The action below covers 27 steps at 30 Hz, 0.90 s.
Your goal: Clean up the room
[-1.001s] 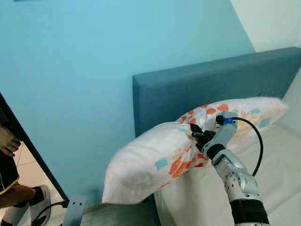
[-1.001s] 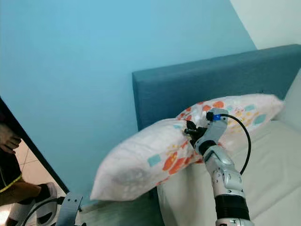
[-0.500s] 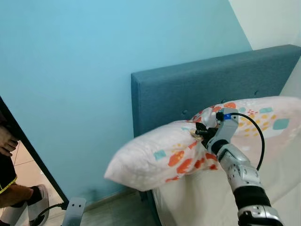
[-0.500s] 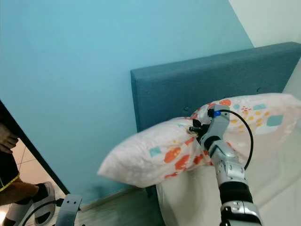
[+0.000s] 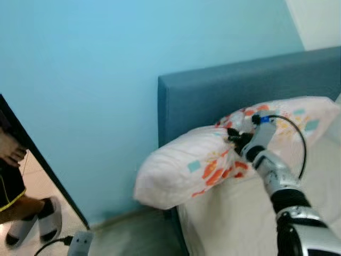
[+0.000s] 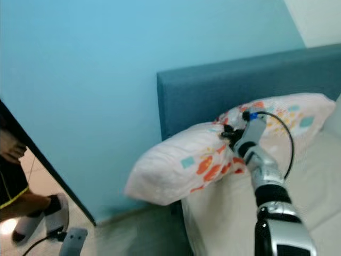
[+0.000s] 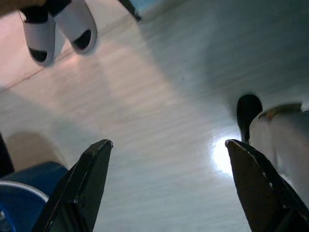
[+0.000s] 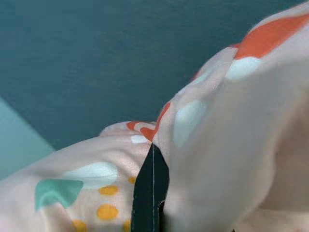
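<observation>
The right gripper (image 5: 235,140) pinches the patterned pillow (image 5: 213,165), whose bulk extends toward eight o'clock, overhanging the bed (image 5: 234,218).

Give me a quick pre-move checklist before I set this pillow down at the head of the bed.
1. Right gripper shut on the pillow: ok, fabric pinched between the fingers.
2. Pillow fully over the mattress: not ok, its left end overhangs the bed's edge.
3. Pillow near the headboard: ok.
4. Left gripper free: ok, open above the floor.
5. Person away from the bed: ok, standing at the doorway.
6. Grip firmness: cannot tell.
</observation>
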{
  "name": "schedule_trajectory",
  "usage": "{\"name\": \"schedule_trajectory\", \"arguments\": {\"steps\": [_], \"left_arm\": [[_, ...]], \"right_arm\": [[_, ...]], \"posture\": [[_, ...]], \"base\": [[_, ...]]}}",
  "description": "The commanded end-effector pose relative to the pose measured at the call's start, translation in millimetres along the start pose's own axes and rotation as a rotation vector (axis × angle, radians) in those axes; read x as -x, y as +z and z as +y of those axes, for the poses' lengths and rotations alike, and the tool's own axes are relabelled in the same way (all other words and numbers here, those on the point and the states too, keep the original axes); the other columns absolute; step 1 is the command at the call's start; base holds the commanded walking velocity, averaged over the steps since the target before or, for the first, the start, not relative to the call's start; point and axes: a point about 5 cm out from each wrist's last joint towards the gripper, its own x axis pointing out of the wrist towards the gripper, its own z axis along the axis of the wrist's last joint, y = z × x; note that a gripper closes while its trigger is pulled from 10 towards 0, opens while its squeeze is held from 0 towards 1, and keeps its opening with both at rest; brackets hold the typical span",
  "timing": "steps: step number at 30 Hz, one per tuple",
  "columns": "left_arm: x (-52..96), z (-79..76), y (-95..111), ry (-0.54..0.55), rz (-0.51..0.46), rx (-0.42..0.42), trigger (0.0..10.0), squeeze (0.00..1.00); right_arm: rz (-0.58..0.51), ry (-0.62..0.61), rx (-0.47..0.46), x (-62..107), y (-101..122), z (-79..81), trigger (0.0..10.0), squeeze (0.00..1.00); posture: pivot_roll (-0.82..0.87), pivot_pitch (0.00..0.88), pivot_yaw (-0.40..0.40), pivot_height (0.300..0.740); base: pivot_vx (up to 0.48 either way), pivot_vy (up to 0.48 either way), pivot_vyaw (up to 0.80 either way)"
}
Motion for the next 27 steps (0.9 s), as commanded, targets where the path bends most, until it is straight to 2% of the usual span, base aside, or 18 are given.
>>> {"name": "schedule_trajectory", "arguments": {"steps": [1,2,4,6,7,10,13,14,15,17,18,19,20,23,24,27], "left_arm": [[5.4,14.1,-17,0.015,0.022,-0.018,10.0,0.0],[5.4,14.1,-17,0.015,0.022,-0.018,10.0,0.0],[8.4,18.4,-23,0.019,0.017,-0.021,10.0,0.0],[9.2,19.1,-25,0.019,0.015,-0.022,10.0,0.0],[9.2,19.1,-25,0.019,0.015,-0.022,10.0,0.0],[12.9,24.5,-28,0.017,-0.018,-0.049,10.0,0.0],[13.6,26.1,-29,0.018,-0.024,-0.05,10.0,0.0],[16.4,31.9,-33,0.024,-0.026,-0.056,10.0,0.0],[16.4,31.9,-33,0.024,-0.026,-0.056,10.0,0.0],[22.1,42.6,-43,0.037,-0.021,-0.07,10.0,0.0],[22.1,42.6,-43,0.037,-0.021,-0.07,10.0,0.0],[24.2,45.3,-47,0.04,-0.018,-0.074,10.0,0.0],[25.7,45.8,-49,0.04,-0.016,-0.076,10.0,0.0],[26.7,45.0,-51,0.038,-0.015,-0.076,10.0,0.0],[28.1,41.8,-54,0.028,-0.015,-0.082,10.0,0.0],[28.8,39.6,-55,0.021,-0.016,-0.086,10.0,0.0]], "right_arm": [[-0.118,-0.065,0.112,3.4,44,-21.8,10.0,0.0],[-0.118,-0.065,0.112,3.4,44,-21.8,10.0,0.0],[-0.204,-0.131,0.06,10.3,65,-39.6,10.0,0.0],[-0.231,-0.144,0.031,12.2,69,-43.6,10.0,0.0],[-0.231,-0.144,0.031,12.2,69,-43.6,10.0,0.0],[-0.258,-0.223,-0.066,21.7,64,-61.8,10.0,0.0],[-0.26,-0.241,-0.084,23.7,62,-65.3,10.0,0.0],[-0.247,-0.274,-0.089,27.0,56,-70.1,10.0,0.0],[-0.247,-0.274,-0.089,27.0,56,-70.1,10.0,0.0],[-0.206,-0.347,-0.126,34.7,36,-79.0,10.0,0.0],[-0.206,-0.347,-0.126,34.7,36,-79.0,10.0,0.0],[-0.186,-0.372,-0.162,38.2,24,-81.7,10.0,0.0],[-0.158,-0.378,-0.182,40.3,13,-81.5,10.0,0.0],[-0.126,-0.381,-0.188,41.7,2,-80.4,10.0,0.0],[-0.078,-0.382,-0.186,43.5,-12,-78.3,10.0,0.0],[-0.062,-0.385,-0.188,44.5,-17,-77.8,10.0,0.0]], "posture": [[0.11,0.171,-0.005,0.731],[0.11,0.171,-0.005,0.731],[0.13,0.215,0.001,0.731],[0.13,0.215,0.001,0.731],[0.13,0.215,0.001,0.731],[0.19,0.263,0.011,0.731],[0.19,0.263,0.011,0.731],[0.23,0.308,0.01,0.731],[0.23,0.308,0.01,0.731],[0.24,0.324,0.004,0.731],[0.24,0.324,0.004,0.731],[0.24,0.326,0.003,0.731],[0.24,0.336,0.004,0.731],[0.24,0.34,0.006,0.731],[0.24,0.343,0.005,0.731],[0.24,0.344,0.005,0.731]], "base": [[0.0,0.0,0.0],[0.0,0.0,0.0],[0.0,0.0,0.0],[0.0,0.0,0.0],[0.0,0.0,0.0],[0.0,0.0,0.0],[0.0,0.0,0.0],[0.0,0.0,0.0],[0.0,0.0,0.0],[0.0,0.0,0.0],[0.0,0.0,0.0],[0.0,0.0,0.0],[0.0,0.0,0.0],[0.0,0.0,0.0],[0.0,0.0,0.0],[0.0,0.0,0.0]]}}
